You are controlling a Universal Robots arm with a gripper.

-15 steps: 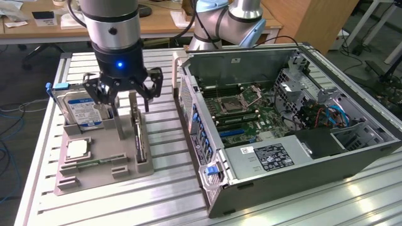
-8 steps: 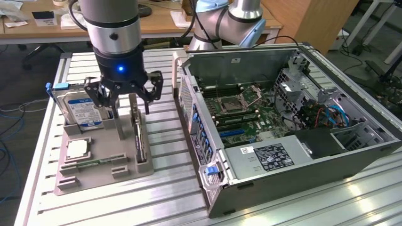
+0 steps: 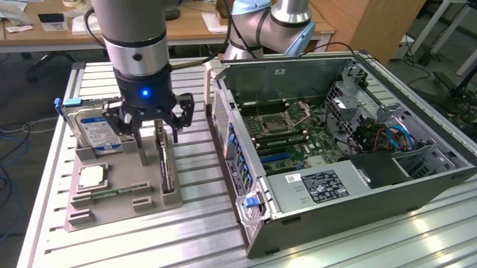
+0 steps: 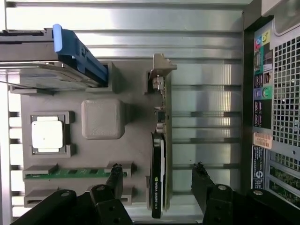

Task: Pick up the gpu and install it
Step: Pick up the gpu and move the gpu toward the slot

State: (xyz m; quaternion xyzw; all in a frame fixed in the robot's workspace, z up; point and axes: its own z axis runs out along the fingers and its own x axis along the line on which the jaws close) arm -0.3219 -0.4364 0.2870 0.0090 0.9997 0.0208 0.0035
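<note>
Straddles the gpu [image 4: 158, 187] with claw [image 3: 158, 134] spread apart, a gap showing each side, nothing clamped. Stands on edge in the grey holder [image 3: 111, 206] on the table [image 3: 149, 243], at the exterior view's left of the case [image 3: 358, 206], long axis far-to-near, square across the claw's closing line.

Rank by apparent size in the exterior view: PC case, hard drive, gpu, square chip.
1. PC case
2. hard drive and gpu: unsure, because the gpu stands edge-on
3. square chip
</note>
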